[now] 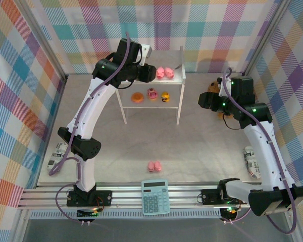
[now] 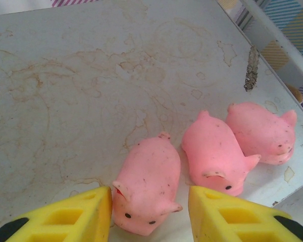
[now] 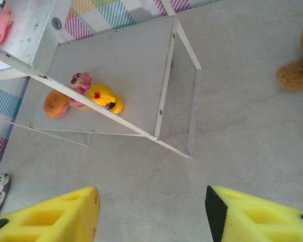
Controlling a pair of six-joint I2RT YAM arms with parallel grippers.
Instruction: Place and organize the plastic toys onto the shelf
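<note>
Left gripper (image 2: 150,204) over shelf (image 2: 91,91) top, jaws spread astride one pig (image 2: 149,176) (two more beside it). Right gripper (image 3: 151,199) right of shelf, jaws spread, empty.

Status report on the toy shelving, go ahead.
Left fingers open astride a pig on the shelf top. Right fingers open, empty. Two pigs on the table by the calculator.

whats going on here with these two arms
The left end effector sits over the shelf top, jaws open around a pink pig beside two other pigs. An orange ring, a pink bear figure and a yellow duck are on the lower board. Two more pigs lie on the table. The right end effector hovers open and empty near the shelf.
</note>
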